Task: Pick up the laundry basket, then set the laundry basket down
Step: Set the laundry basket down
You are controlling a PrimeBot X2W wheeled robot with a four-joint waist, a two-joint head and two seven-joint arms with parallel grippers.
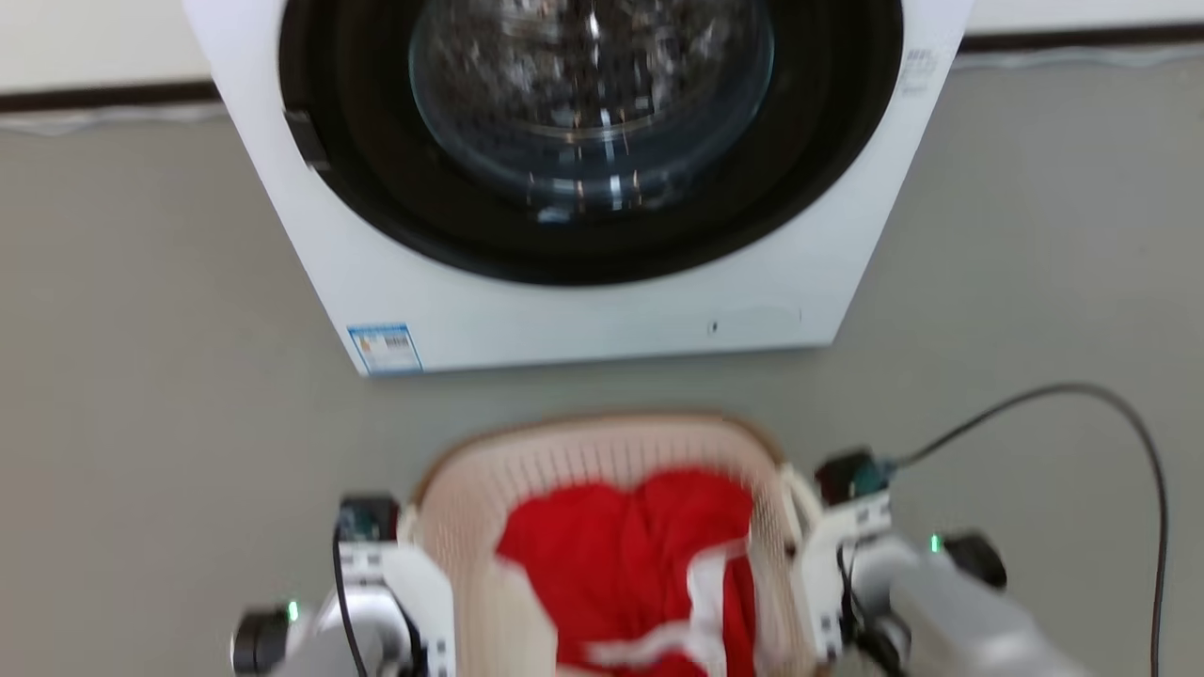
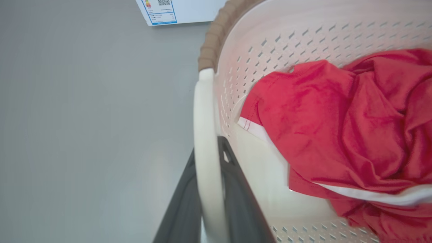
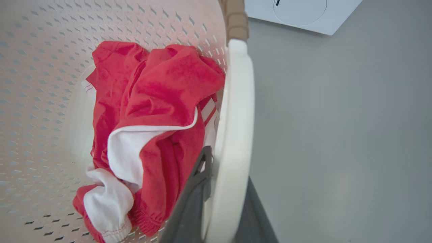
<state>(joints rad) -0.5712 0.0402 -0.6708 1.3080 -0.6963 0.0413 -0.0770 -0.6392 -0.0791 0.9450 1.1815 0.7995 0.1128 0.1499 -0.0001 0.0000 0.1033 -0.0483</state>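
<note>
Head view is blurred throughout. Washing machine (image 1: 583, 310) is cut off by the top edge, and the drum contents behind the door glass (image 1: 593, 94) cannot be made out. Label (image 1: 386, 349) at its lower left corner is too blurred to read. Near rim of the laundry basket (image 1: 602, 451) is cut off by the bottom edge, as is the red garment (image 1: 621, 555) inside; garment type cannot be told. Whether the basket touches the floor (image 1: 141, 329) cannot be told. Left gripper (image 2: 207, 162): outer finger tip is hidden behind left handle (image 2: 206, 135). Right gripper (image 3: 227, 168): outer finger tip is hidden behind right handle (image 3: 236, 118). Cable (image 1: 1082, 400) is cut off at the bottom edge.
</note>
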